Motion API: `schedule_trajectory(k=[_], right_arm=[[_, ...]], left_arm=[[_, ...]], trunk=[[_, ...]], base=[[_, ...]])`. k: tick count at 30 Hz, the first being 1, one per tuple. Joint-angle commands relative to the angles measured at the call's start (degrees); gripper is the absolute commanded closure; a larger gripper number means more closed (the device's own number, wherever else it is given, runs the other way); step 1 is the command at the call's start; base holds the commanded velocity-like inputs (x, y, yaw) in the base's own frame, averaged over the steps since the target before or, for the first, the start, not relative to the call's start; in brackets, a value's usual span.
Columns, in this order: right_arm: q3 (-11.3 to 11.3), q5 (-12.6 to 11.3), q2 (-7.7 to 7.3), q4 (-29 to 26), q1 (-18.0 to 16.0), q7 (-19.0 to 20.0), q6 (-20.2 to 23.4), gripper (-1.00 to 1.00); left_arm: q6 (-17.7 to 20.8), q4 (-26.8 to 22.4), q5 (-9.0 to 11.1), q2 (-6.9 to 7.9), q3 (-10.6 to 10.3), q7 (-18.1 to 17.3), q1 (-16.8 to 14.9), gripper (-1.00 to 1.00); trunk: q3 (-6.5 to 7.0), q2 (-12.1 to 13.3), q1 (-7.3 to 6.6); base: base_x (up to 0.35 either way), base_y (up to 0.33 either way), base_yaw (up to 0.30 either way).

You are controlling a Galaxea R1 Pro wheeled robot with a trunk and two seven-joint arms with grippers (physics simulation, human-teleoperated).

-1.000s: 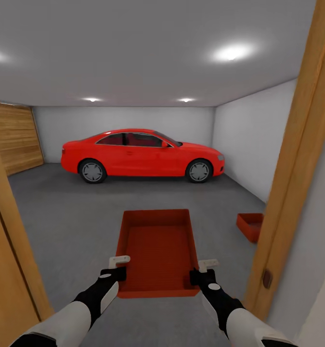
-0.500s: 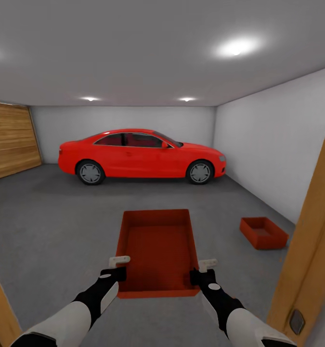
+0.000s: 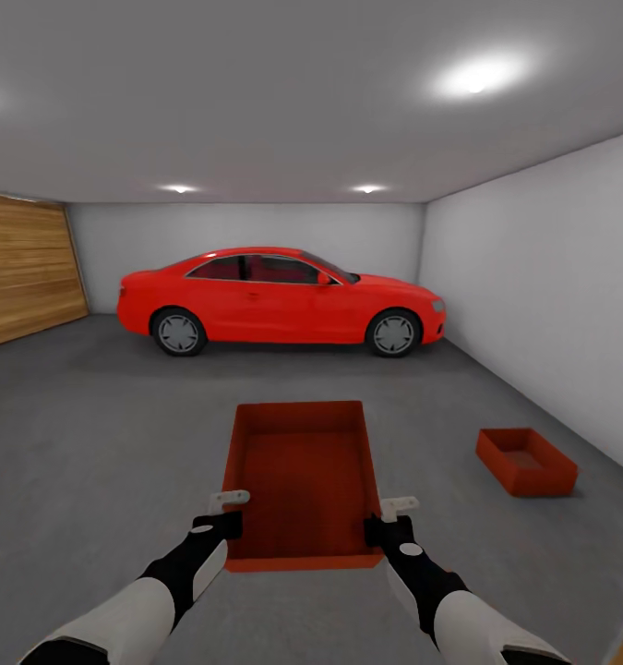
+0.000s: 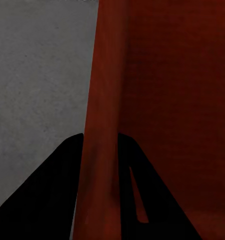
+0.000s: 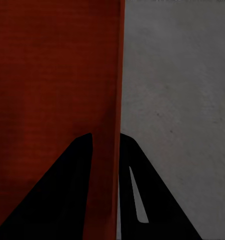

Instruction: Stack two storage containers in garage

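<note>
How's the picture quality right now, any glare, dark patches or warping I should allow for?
Head view: the ceiling lights bloom into soft white glare, but the right wall's edges run straight; the carried storage container and the one on the floor read clearly. Left wrist view: the fingers are flat black silhouettes against the dim container wall. Right wrist view: the same.

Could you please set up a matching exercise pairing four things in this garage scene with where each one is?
Things:
1. carried container
2. second container
3. red car
4. wooden door

Places:
A. parked by the back wall
B. on the left wall
C. held between both grippers
D. on the floor near the right wall

Pairs: 1-C, 2-D, 3-A, 4-B
</note>
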Motion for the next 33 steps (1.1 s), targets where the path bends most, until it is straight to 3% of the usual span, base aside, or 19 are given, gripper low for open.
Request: schedule_trajectory(k=[1,7,33], right_arm=[[-0.9,0.4,1.74,0.2,0.0,1.0,-0.2,1.00],[-0.9,0.4,1.74,0.2,0.0,1.0,-0.2,1.00],[-0.9,0.4,1.74,0.2,0.0,1.0,-0.2,1.00]], left_arm=[[-3.3,-1.0,-0.1,0.01,1.7,0.8,0.0,1.00],[-3.3,-1.1,-0.1,-0.04,1.6,0.8,0.0,1.00],[-3.3,-1.3,-0.1,-0.05,1.5,0.8,0.0,1.00]], trunk=[[-0.02,0.0,0.05],[-0.02,0.0,0.05],[-0.02,0.0,0.05]], base=[[0.319,0.000,0.002],[0.213,0.000,0.000],[0.021,0.028,0.000]])
